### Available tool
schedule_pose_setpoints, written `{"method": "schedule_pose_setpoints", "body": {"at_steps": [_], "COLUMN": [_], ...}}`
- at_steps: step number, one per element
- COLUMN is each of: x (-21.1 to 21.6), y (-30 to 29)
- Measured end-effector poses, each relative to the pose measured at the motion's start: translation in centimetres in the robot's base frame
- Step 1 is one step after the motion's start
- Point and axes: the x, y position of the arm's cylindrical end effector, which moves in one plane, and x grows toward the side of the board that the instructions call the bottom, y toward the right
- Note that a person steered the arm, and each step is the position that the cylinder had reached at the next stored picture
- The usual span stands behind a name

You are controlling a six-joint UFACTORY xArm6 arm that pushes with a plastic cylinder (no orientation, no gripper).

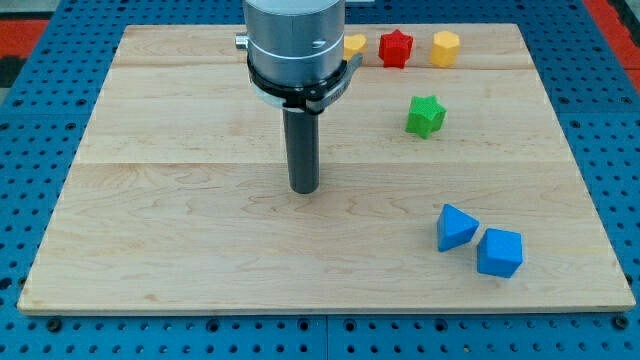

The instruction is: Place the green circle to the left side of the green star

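The green star (426, 115) lies on the wooden board at the view's upper right. No green circle shows in this view; the arm's body may hide it. My tip (304, 188) rests on the board near the middle, well to the left of the green star and a little lower in the view.
Along the view's top edge sit a yellow block (354, 44) half hidden by the arm, a red star (396, 48) and a yellow hexagon (446, 48). Two blue blocks (457, 227) (499, 252) lie together at the lower right. The board (150, 200) sits on a blue pegboard.
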Motion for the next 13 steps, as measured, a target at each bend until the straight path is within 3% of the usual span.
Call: {"method": "schedule_pose_setpoints", "body": {"at_steps": [6,8,10,13], "x": [3.2,-0.3,-6.4,-7.3], "y": [-0.1,-1.3,2.2,2.6]}}
